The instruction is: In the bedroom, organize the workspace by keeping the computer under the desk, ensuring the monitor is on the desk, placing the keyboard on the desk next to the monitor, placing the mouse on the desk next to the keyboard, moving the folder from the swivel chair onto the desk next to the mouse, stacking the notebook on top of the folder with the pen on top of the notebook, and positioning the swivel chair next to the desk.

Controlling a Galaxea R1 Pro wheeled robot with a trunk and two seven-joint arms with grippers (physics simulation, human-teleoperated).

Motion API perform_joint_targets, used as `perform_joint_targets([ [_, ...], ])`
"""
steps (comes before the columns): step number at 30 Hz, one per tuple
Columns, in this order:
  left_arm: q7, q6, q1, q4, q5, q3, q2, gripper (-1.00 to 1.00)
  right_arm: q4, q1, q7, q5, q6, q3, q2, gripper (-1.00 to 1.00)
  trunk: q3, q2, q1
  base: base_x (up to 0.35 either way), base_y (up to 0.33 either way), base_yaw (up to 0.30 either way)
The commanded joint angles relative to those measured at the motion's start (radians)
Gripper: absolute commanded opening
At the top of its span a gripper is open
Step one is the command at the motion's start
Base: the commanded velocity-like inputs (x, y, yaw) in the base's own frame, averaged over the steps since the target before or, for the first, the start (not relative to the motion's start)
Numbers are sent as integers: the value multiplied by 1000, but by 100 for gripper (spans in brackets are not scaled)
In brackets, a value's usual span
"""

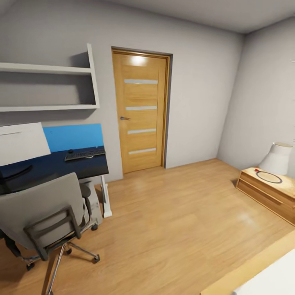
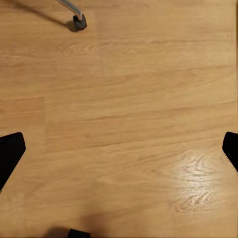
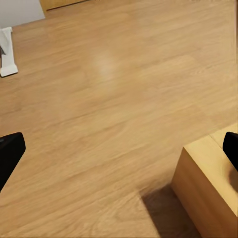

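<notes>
The desk (image 1: 53, 167) with its glossy black top stands at the left wall. On it are the monitor (image 1: 20, 143), white back towards me, the keyboard (image 1: 85, 154) and the mouse (image 1: 70, 151) beside it. The swivel chair (image 1: 45, 213) stands before the desk with its back to me, hiding its seat. The white computer (image 1: 93, 201) shows partly under the desk. The folder, notebook and pen are out of view. My left gripper (image 2: 119, 153) is open over bare floor near a chair castor (image 2: 79, 21). My right gripper (image 3: 119, 153) is open, with nothing between its fingers.
A blue panel (image 1: 73, 137) stands behind the desk, with wall shelves (image 1: 49, 86) above. A wooden door (image 1: 141, 110) is shut ahead. A light wood cabinet (image 1: 268, 192) with a lamp (image 1: 276, 157) stands at the right, a bed corner (image 1: 262, 274) nearby. The wooden bed frame's corner lies close to the right gripper.
</notes>
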Motion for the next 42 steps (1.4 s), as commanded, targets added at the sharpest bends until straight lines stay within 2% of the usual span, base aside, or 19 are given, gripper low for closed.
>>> perform_joint_targets([
  [1, 0, -3, 0, 0, 4, 0, 0, 100, 1, -1, 1, -4, -3, 1, 0, 100, -1, -1, 1, 327, 143, -190],
  [24, 0, -3, -1, 0, 4, 0, 0, 100, 2, -1, -1, -4, -2, 1, 1, 100, -1, -1, 1, 305, 195, -19],
  [31, 0, -3, -1, 0, 4, 0, 0, 100, 1, -1, 0, -4, -3, 2, -1, 100, -1, -1, 1, 319, 38, -31],
  [42, 0, -3, -1, 0, 4, 0, 0, 100, 1, -1, 0, -4, -3, 2, -1, 100, -1, -1, 1, 326, 1, -217],
])
